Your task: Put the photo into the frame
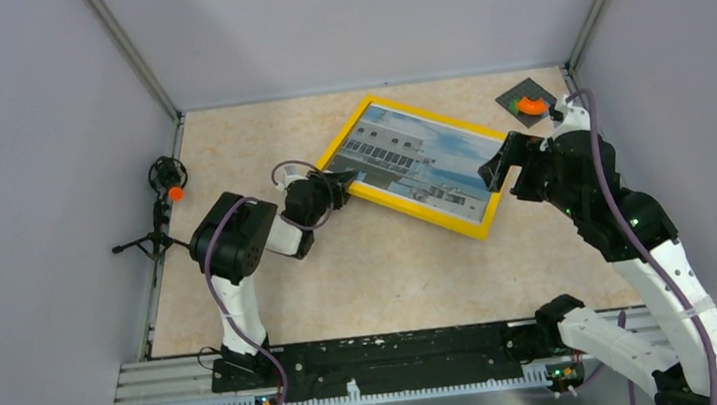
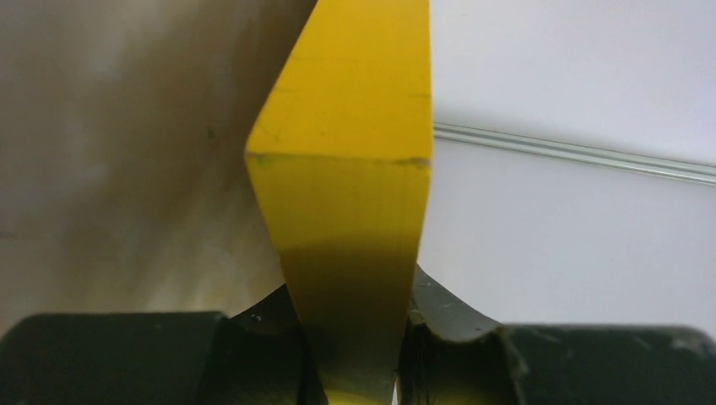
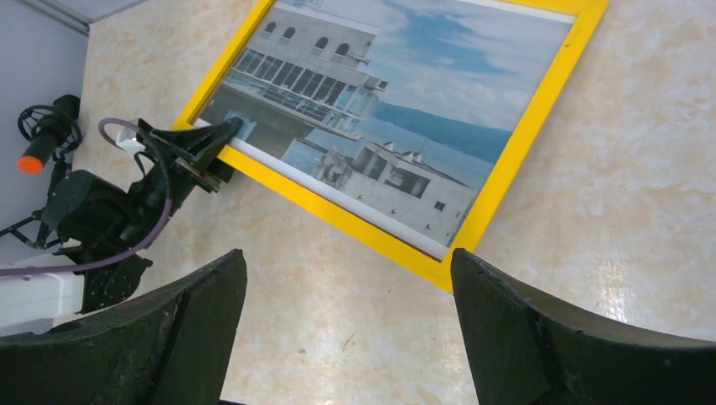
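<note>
The yellow frame (image 1: 416,214) is tilted, its left corner held off the table, turned at an angle. The photo (image 1: 421,161) of a white building under blue sky lies inside it. My left gripper (image 1: 340,182) is shut on the frame's left corner. In the left wrist view the yellow frame edge (image 2: 346,169) runs between the two jaws of the left gripper (image 2: 359,337). My right gripper (image 1: 494,168) is open and empty, above the table by the frame's right corner. In the right wrist view the right gripper (image 3: 348,278) is near the frame (image 3: 363,232) and the photo (image 3: 397,101).
A small black tripod with an orange tip (image 1: 168,187) stands at the table's left edge. A dark square pad with an orange object (image 1: 527,102) lies at the back right corner. Grey walls close in three sides.
</note>
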Controlling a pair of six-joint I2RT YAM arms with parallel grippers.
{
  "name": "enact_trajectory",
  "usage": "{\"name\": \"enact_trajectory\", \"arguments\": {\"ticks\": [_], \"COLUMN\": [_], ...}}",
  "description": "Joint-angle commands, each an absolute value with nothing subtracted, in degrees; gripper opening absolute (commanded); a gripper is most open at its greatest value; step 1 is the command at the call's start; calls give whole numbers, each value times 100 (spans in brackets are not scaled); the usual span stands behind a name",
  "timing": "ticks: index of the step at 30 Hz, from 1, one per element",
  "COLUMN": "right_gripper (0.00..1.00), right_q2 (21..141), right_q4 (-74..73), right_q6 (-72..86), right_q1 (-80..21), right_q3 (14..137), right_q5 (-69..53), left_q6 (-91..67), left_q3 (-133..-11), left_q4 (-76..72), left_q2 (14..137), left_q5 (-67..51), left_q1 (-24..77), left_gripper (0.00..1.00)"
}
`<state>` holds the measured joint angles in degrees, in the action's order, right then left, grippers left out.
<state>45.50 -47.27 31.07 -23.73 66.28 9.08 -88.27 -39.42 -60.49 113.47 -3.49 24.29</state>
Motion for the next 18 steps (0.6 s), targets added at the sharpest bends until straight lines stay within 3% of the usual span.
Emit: {"name": "enact_trajectory", "arguments": {"ticks": [1, 3, 4, 7, 9, 10, 12, 18], "right_gripper": [88, 88, 88, 88, 89, 90, 92, 99], "right_q2": [4535, 4543, 4544, 4576, 4622, 4656, 4719, 4782], "right_q4": [-4478, -4449, -4422, -4340, -4321, -4354, -4457, -4898], "right_q6": [3075, 3100, 3112, 3132, 3099, 3082, 3024, 2707], "right_q1": [-2347, -2347, -2347, -2344, -2347, -2342, -2347, -2347], "right_q3": [6565, 6533, 6510, 6431, 6443, 6481, 6618, 7217], "right_q5": [923, 910, 900, 822, 742, 745, 716, 796], "left_q6": [-8240, -7994, -7855, -7531, -7352, -7265, -7120, -7565], "left_q3": [-4037, -4251, -4421, -4797, -4758, -4793, -4874, -5729], "left_q4": [-5915, -5473, -5200, -4382, -3634, -3058, -1918, 1955], "left_q2": [11526, 11567, 11599, 11511, 11115, 10867, 10404, 9393], "left_q5": [-597, -815, -999, -1603, -1387, -1198, -747, 316], "left_q1": [2002, 1821, 1746, 1540, 1521, 1521, 1516, 1136], "left_gripper": [0, 0, 5, 46, 78, 89, 96, 99]}}
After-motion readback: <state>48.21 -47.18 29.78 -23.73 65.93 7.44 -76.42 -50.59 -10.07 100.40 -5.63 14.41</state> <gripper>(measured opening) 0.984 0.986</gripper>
